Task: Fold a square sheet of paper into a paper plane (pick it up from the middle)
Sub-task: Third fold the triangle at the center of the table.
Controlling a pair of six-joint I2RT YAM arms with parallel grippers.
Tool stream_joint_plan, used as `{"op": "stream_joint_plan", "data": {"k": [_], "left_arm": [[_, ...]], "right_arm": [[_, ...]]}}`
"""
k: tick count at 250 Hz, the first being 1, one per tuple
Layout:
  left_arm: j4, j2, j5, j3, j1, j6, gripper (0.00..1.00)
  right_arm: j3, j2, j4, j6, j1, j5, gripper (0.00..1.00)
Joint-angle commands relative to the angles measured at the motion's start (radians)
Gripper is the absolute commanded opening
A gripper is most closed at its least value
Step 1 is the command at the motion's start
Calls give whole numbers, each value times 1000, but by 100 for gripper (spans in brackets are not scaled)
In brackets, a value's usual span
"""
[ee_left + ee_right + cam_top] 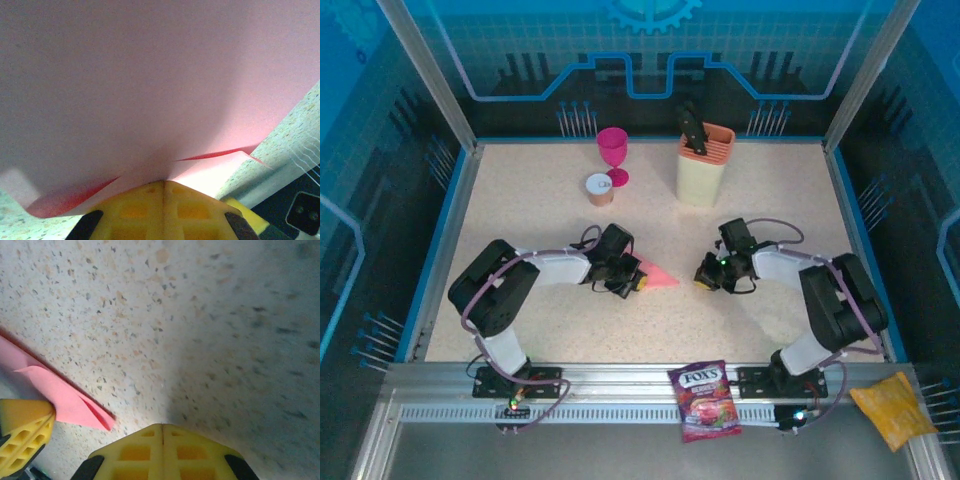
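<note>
left hand (163,183) clenched against paper plane (665,277), right hand (162,426) clenched empty, goblet (613,150) at the back of the table

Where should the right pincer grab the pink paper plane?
Probably its pointed tip, coming in low from the right. The paper plane lies flat on the table, the shut left pincer covers its wide end, and the point sticks out toward the right pincer.
</note>
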Motion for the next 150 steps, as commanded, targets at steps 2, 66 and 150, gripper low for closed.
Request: {"op": "stream_joint_plan", "data": {"k": [2,66,150], "left_arm": [[-147,64,-93,-53,-2,-15,0],[-150,75,-87,-44,-5,-13,0],[-148,74,-85,-43,-7,-14,0]], "right_arm": [[29,-78,-80,-35,19,11,0],[133,12,21,-2,150,-38,0],[174,218,120,95,229,18,0]]}}
